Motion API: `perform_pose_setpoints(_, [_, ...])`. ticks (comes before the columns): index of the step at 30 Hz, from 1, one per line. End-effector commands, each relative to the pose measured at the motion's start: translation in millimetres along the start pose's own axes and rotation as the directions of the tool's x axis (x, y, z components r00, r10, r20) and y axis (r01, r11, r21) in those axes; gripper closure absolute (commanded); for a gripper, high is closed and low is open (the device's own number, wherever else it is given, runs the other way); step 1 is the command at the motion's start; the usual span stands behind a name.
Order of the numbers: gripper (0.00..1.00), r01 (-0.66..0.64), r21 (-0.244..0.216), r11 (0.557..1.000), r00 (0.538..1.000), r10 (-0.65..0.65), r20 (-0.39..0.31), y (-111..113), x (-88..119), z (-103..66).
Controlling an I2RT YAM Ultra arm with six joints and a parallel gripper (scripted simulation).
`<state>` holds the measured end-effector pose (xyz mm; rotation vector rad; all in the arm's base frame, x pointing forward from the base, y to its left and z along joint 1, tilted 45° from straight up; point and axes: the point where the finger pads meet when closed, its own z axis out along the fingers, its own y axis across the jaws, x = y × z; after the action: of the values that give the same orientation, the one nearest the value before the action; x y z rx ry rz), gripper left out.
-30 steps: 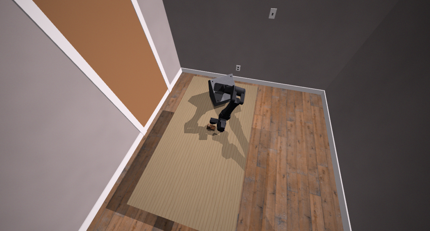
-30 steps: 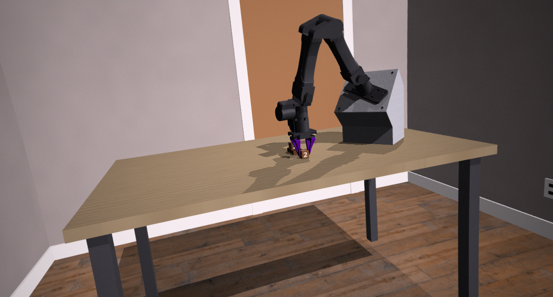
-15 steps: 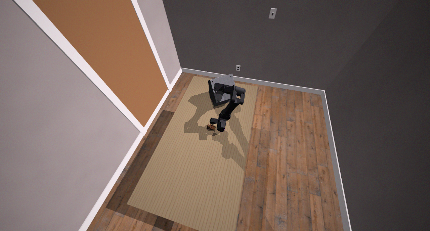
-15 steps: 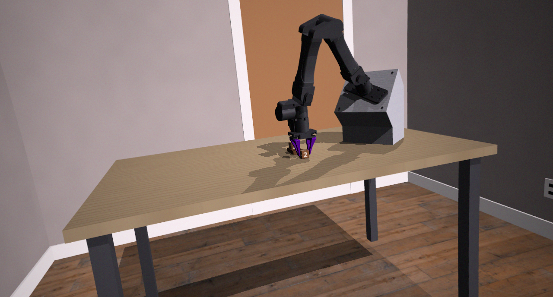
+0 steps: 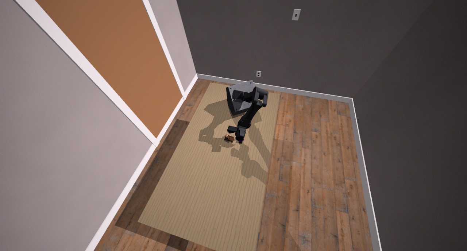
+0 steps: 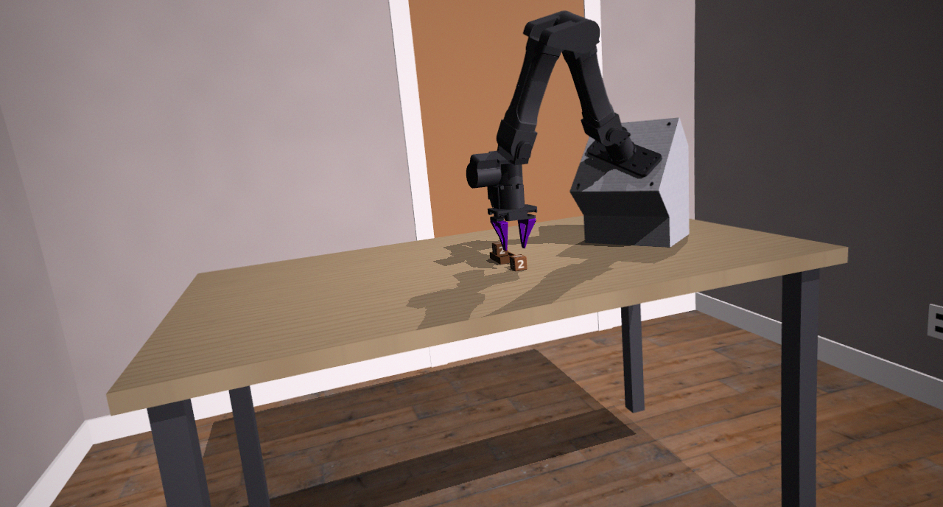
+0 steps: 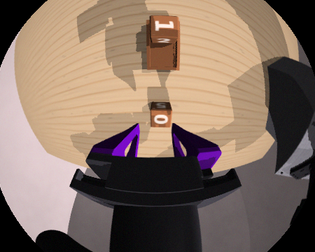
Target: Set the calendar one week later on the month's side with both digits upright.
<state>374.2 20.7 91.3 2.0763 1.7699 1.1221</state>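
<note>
My gripper [image 5: 240, 140] [image 6: 515, 247] [image 7: 155, 127] is open and empty, its purple fingertips just above a loose brown cube [image 6: 519, 262] [image 7: 161, 120]. The cube stands flat on the table outside the tray. In the wrist view it shows a white 0 on top and what looks like a 5 on a dark side; the exterior view shows a 2. The brown tray [image 5: 231, 139] [image 7: 163, 68] lies flat ahead of it. The other cube [image 5: 227, 136] [image 6: 497, 247] [image 7: 164, 26] stands in the tray's far half, 1 on top, 2 on a side. The near half is empty. The month's name is not visible.
The wooden table [image 5: 202, 184] [image 6: 296, 306] carries the tray, the loose cube and the arm's grey angled base [image 5: 230, 100] [image 6: 673, 200]. The base also stands at the right edge of the wrist view [image 7: 304, 150]. The arm's shadows cross the table around the tray and cube.
</note>
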Motion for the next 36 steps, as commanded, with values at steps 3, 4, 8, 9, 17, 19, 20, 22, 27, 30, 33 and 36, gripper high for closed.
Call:
perform_pose_setpoints(3, [0.53,-0.003,0.016,1.0,1.0,0.002,0.009,-3.3,-2.0,-31.0])
perform_pose_setpoints(4, [0.53,-0.002,0.016,1.0,1.0,0.002,0.009,-3.2,-2.0,-35.6])
perform_pose_setpoints(8, [0.53,-0.002,0.016,1.0,1.0,0.002,0.009,-3.1,-1.9,-43.3])
perform_pose_setpoints(9, [0.53,-0.002,0.016,1.0,1.0,0.002,0.009,-3.0,-1.9,-46.3])
perform_pose_setpoints(17, [0.0,-0.002,0.016,1.0,1.0,0.002,0.009,-2.9,-1.8,-52.2])
perform_pose_setpoints(19, [0.0,-0.002,0.016,1.0,1.0,0.002,0.009,-2.9,-1.8,-52.2])
perform_pose_setpoints(20, [0.0,-0.002,0.016,1.0,1.0,0.002,0.009,-2.9,-1.8,-52.2])
perform_pose_setpoints(22, [0.0,-0.002,0.016,1.0,1.0,0.002,0.009,-2.9,-1.8,-52.2])
perform_pose_setpoints(27, [0.0,-0.002,0.016,1.0,1.0,0.002,0.009,-2.9,-1.8,-52.2])
perform_pose_setpoints(30, [0.0,-0.002,0.016,1.0,1.0,0.002,0.009,-2.9,-1.8,-52.2])
perform_pose_setpoints(33, [0.0,-0.002,0.016,1.0,1.0,0.002,0.009,-2.9,-1.8,-52.2])
perform_pose_setpoints(36, [0.0,-0.002,0.016,1.0,1.0,0.002,0.009,-2.9,-2.3,-52.1])
